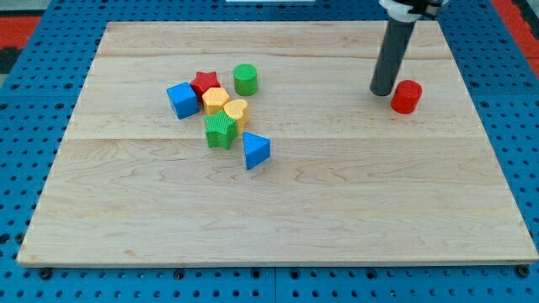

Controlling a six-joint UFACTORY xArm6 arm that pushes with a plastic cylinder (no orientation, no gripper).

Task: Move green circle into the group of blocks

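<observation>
The green circle stands upright on the wooden board, just to the right of a cluster of blocks and slightly apart from it. The cluster holds a blue cube, a red star, a yellow hexagon, a yellow heart and a green star. A blue triangle lies just below and right of the cluster. My tip rests on the board far to the view's right of the green circle, right beside a red cylinder.
The wooden board lies on a blue pegboard surface. The rod rises from the tip toward the view's top right.
</observation>
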